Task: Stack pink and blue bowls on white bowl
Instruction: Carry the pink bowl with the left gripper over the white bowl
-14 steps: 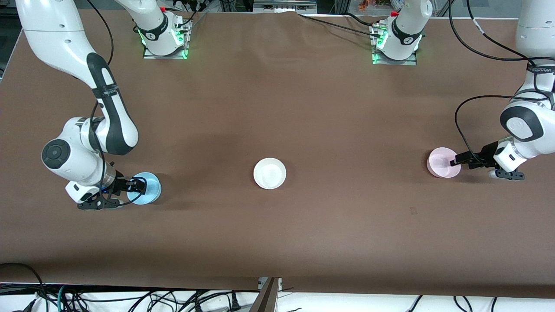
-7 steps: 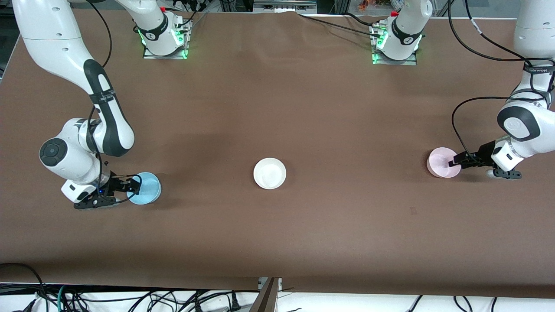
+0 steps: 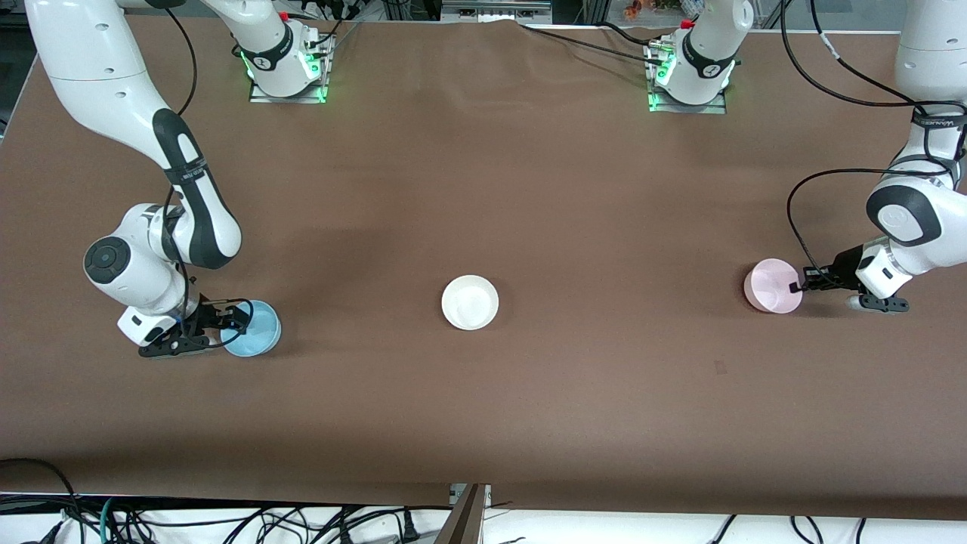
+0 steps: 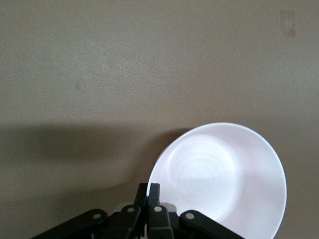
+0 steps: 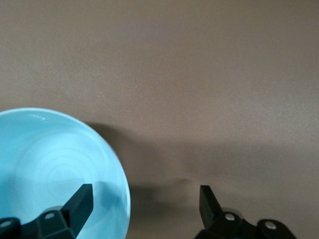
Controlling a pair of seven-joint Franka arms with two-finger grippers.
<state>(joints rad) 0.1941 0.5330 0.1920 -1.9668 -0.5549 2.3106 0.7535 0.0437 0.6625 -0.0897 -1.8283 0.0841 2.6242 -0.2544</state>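
Front view: two Franka arms work at opposite ends of a brown-covered table (image 3: 529,189), each at a small plastic bowl, while a plain white bowl (image 3: 470,302) sits upright and alone at the middle of the table, well apart from both. At the left arm's end, the left gripper (image 3: 795,287) has its fingers pinched together on the rim of the pale pink bowl (image 3: 770,285), which sits upright on the tabletop; the left wrist view shows the two black fingertips (image 4: 147,191) pressed tight with the bowl's thin wall caught between them, the pink bowl (image 4: 219,179) filling the space just ahead. At the right arm's end, the right gripper (image 3: 236,317) is down at the light blue bowl (image 3: 253,329), which also rests on the tabletop, slightly nearer the front camera edge than the white bowl. The right wrist view shows its fingers spread wide and gripping nothing: one finger (image 5: 79,201) stands over the inside of the blue bowl (image 5: 55,169), the other finger (image 5: 209,201) outside it over bare tabletop, so the rim lies between them. Loose black cables (image 3: 227,521) lie along the table edge nearest the front camera.
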